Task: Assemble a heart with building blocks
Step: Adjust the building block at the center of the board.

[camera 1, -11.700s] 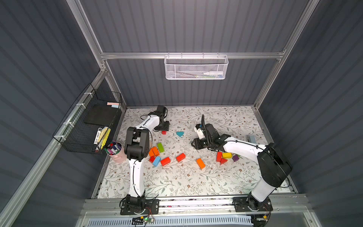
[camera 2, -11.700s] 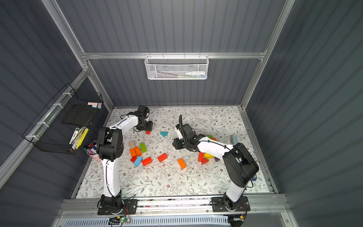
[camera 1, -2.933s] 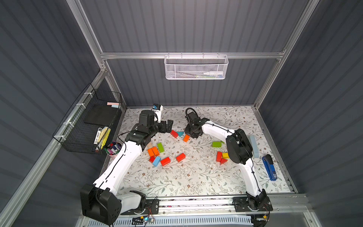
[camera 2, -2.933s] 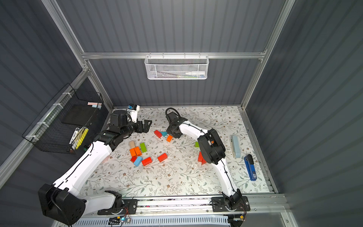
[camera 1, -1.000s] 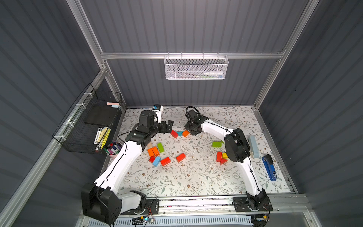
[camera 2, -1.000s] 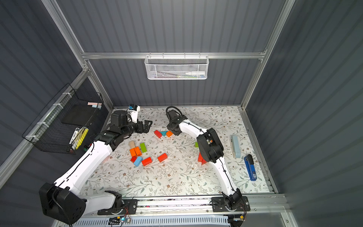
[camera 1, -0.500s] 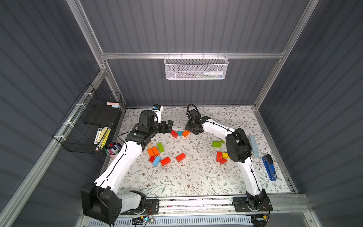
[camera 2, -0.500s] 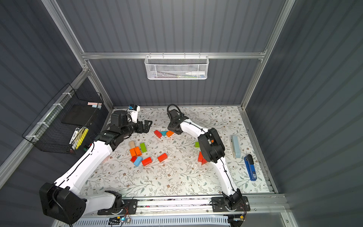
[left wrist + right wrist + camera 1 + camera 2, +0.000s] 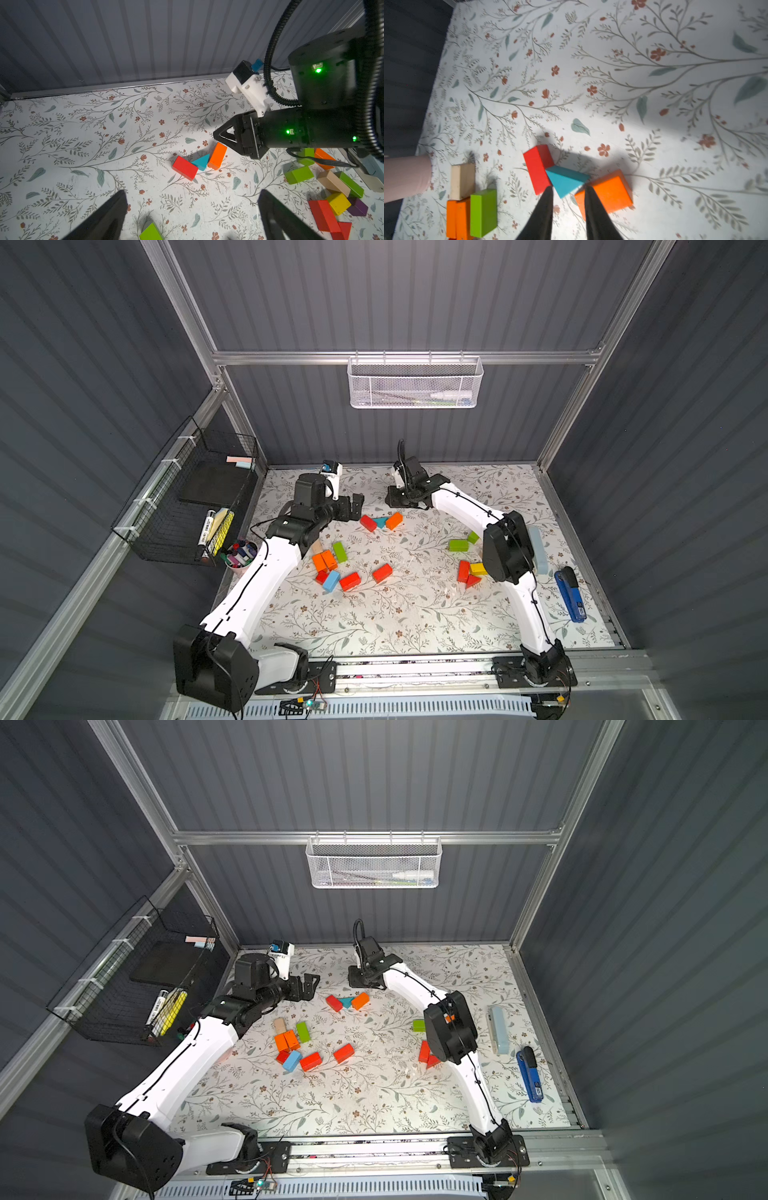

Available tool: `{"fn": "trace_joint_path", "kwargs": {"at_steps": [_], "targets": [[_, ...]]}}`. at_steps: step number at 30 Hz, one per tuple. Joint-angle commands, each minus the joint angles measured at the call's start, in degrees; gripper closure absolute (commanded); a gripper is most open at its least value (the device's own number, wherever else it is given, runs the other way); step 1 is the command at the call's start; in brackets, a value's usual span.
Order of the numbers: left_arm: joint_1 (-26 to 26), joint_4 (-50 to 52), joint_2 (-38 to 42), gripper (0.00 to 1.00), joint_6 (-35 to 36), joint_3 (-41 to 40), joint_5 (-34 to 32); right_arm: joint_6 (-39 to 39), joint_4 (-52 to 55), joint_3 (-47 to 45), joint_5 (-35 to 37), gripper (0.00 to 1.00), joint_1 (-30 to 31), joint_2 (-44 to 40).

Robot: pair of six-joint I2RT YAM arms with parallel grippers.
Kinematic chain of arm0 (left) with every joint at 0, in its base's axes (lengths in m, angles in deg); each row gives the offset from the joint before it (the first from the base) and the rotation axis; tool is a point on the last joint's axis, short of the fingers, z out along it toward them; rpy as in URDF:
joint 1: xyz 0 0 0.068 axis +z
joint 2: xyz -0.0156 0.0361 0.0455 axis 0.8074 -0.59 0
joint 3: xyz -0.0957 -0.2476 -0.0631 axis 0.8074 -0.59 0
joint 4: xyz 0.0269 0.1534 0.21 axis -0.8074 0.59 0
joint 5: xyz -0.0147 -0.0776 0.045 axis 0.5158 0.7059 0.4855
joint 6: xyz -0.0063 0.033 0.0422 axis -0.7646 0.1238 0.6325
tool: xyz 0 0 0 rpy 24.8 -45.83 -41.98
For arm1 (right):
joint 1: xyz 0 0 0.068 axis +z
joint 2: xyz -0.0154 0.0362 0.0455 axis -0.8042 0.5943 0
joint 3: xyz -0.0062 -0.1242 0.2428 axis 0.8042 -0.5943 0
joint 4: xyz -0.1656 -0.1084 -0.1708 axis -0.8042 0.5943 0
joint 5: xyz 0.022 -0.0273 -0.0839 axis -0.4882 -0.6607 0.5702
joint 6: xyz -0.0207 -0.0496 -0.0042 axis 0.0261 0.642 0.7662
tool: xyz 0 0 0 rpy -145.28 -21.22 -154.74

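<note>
forming a shallow v near the far middle of the table [image 9: 415, 614], the red brick [image 9: 184, 168] and the orange brick [image 9: 217, 155] lean toward each other with the teal wedge [image 9: 201, 162] nested between them, all three touching. i read this as the heart's lower point, so the build looks barely begun. the right gripper [image 9: 569, 188] hangs over the wedge from the back-wall side. its jaws are drawn to a narrow gap with nothing between them, which i take as a stance for nudging pieces snug rather than lifting one. whether the tips touch the wedge i cannot tell. the left gripper [image 9: 192, 191] is held high over the table, well away from the trio on my left, jaws spread wide and empty, facing the v, probably held back so it neither blocks nor bumps the layout. farther out, the spare blocks wait in two loose groups: the left pile [image 9: 328, 562] of orange, green, tan, blue and red, and the right pile [image 9: 467, 568] by the right arm.
</note>
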Motion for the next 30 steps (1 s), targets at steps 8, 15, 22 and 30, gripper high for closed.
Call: {"fn": "trace_joint_path", "kwargs": {"at_steps": [8,15,22,30], "targets": [[0.62,-0.16,-0.11,0.01,-0.60,-0.86,-0.49,4.32,5.72,11.73,-2.49,0.80,1.53,8.92],[0.62,-0.12,-0.46,0.01,-0.60,-0.87,-0.38,4.49,6.16,12.30,-2.43,0.81,1.94,10.93],[0.70,-0.11,-0.46,0.01,-0.60,-1.02,-0.38,4.84,7.51,14.29,-2.66,0.81,2.22,12.73],[0.71,-0.08,-0.57,0.01,-0.60,-0.94,-0.16,5.26,8.33,14.99,-2.83,0.81,2.40,13.43]]}}
